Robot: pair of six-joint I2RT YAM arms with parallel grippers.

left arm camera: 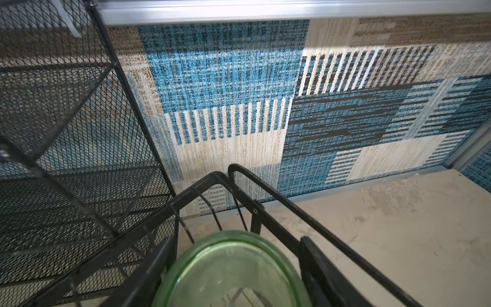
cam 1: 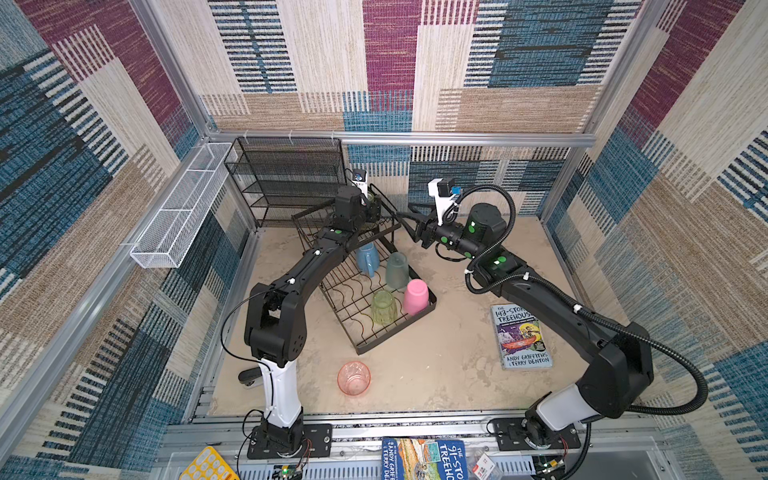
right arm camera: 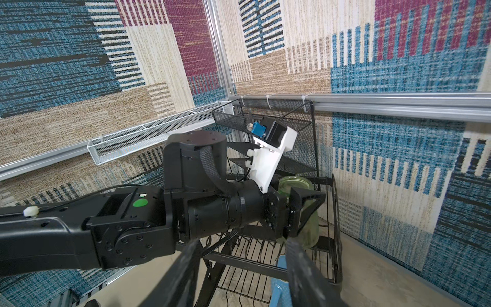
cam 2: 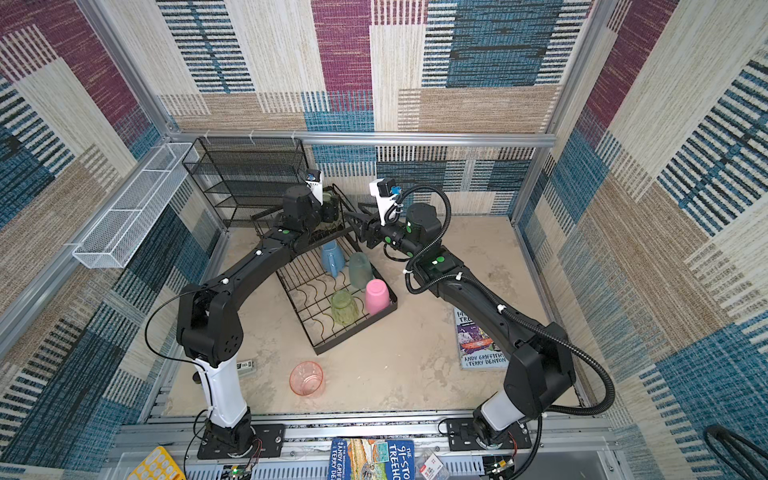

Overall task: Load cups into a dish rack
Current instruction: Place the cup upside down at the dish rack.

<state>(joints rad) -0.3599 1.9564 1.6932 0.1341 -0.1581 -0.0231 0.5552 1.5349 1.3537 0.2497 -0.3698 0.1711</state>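
rack (cam 1: pixel 345 296) is standing mid-table | mug (cam 1: pixel 368 258) and three cups (cam 1: pixel 415 296) are standing in its tray | upper cup (left arm camera: pixel 233 268) is sitting in its basket | last cup (cam 1: pixel 353 377) is sitting before rack | book (cam 1: pixel 521 336) is lying right

Beige tabletop (cam 1: pixel 436 374) bears the dish rack (cam 1: pixel 397 330), a translucent pink cup (cam 1: pixel 353 377), a book (cam 1: pixel 521 336).

The rack (cam 1: pixel 399 330) is matt black metal wire. The green cup (left arm camera: pixel 231 271) is glossy and see-through; the solid pink cup (cam 1: pixel 415 296) looks matt. The bench (cam 1: pixel 436 374) is rough and mottled. The walls (cam 1: pixel 519 104) are woven cloth.
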